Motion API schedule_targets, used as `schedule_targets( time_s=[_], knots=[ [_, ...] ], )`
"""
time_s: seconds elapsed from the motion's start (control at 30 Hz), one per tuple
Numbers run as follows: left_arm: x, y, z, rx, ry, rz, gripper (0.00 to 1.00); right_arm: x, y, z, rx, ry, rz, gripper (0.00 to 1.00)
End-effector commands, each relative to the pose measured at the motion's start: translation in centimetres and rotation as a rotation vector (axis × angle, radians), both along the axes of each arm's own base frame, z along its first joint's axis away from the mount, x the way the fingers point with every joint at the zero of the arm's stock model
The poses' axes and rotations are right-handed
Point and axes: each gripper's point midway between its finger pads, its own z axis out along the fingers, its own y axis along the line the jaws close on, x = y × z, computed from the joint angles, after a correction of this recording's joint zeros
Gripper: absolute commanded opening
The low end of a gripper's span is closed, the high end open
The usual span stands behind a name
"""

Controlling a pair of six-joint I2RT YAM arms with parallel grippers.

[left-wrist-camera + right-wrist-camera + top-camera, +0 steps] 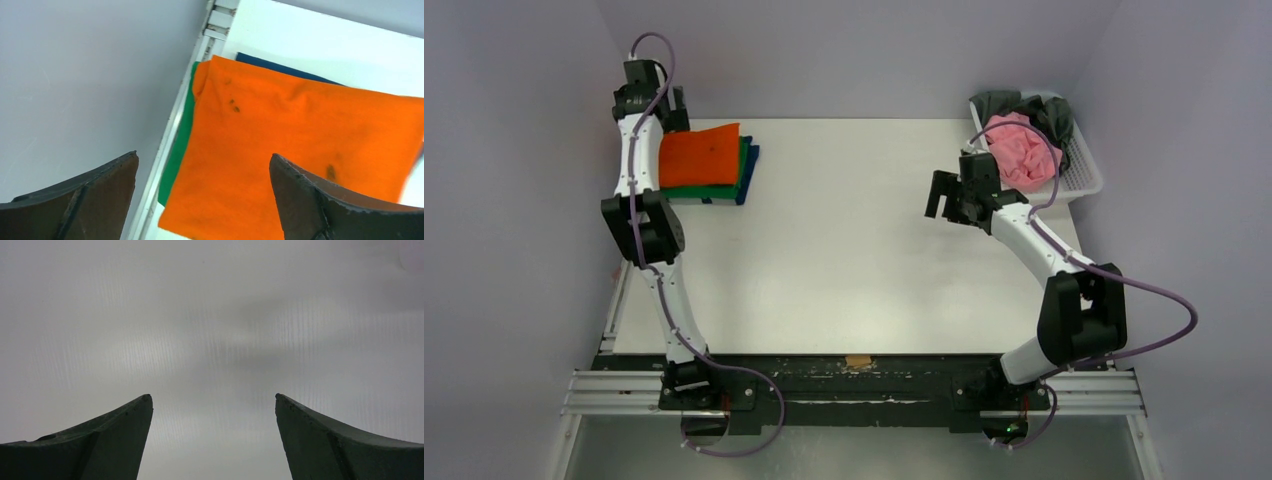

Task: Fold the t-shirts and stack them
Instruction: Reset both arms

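A folded bright orange t-shirt [701, 155] lies on top of a folded green one [724, 190] and a dark blue one [749, 170] in a stack at the table's back left. My left gripper [656, 100] is open and empty, raised above the stack's left edge by the wall. In the left wrist view the orange shirt [300, 145], green edge [177, 150] and dark blue edge [280, 67] lie below the gripper [204, 165]. A pink t-shirt [1016, 148] and a dark grey one [1034, 108] sit crumpled in the basket. My right gripper [946, 195] is open and empty over bare table, left of the basket; its wrist view [214, 397] shows only table.
The white mesh basket [1084, 175] stands at the back right corner. The white table [854, 260] has grey walls on the left, back and right. A metal rail [167, 145] runs along the table's left edge beside the stack.
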Motion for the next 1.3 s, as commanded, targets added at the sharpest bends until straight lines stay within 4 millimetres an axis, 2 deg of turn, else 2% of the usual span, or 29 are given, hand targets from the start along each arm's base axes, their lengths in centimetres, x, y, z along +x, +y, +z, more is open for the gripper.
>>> schedule_targets(
  time_s=[0.0, 0.13, 0.17, 0.2, 0.23, 0.33, 0.4, 0.67, 0.8, 0.87, 0.97, 1.27],
  knots=[
    [-0.8, -2.7, 8.6, -0.109, -0.210, -0.054, 1.00, 1.1, -0.6, 2.9, -0.013, -0.106, -0.019, 0.90],
    [-2.6, -5.9, 10.8, -0.259, -0.254, -0.102, 1.00, 0.9, -0.7, 2.9, -0.011, -0.121, -0.030, 0.91],
    [-3.1, -7.0, 11.4, -0.321, -0.278, -0.111, 1.00, 0.8, -0.8, 2.9, -0.010, -0.127, -0.035, 0.91],
    [-3.6, -8.4, 11.1, -0.382, -0.285, -0.136, 1.00, 0.8, -0.8, 3.0, -0.008, -0.134, -0.037, 0.91],
    [-4.3, -9.8, 12.1, -0.431, -0.320, -0.171, 1.00, 0.8, -0.9, 3.0, -0.008, -0.137, -0.041, 0.92],
    [-7.0, -13.7, 13.1, -0.508, -0.390, -0.236, 1.00, 0.6, -0.8, 2.8, -0.004, -0.136, -0.033, 0.92],
    [-9.6, -16.1, 13.9, -0.504, -0.428, -0.260, 1.00, 0.6, -0.8, 2.7, 0.001, -0.137, -0.029, 0.92],
    [-18.5, -25.9, 9.1, -0.531, -0.331, -0.388, 1.00, 0.0, -0.7, 3.5, 0.026, -0.185, -0.015, 0.97],
    [-22.5, -28.0, 6.2, -0.506, -0.220, -0.409, 1.00, -0.4, -0.5, 4.4, 0.044, -0.232, 0.002, 0.98],
    [-24.3, -27.6, 4.8, -0.488, -0.169, -0.376, 1.00, -0.6, -0.5, 5.1, 0.051, -0.266, 0.004, 0.99],
    [-26.1, -27.2, 4.1, -0.505, -0.175, -0.344, 1.00, -1.1, -0.4, 6.2, 0.070, -0.321, 0.010, 0.99],
    [-27.0, -26.1, 3.9, -0.495, -0.185, -0.277, 1.00, -2.2, -1.2, 6.6, 0.087, -0.364, -0.041, 0.98]
  ],
)
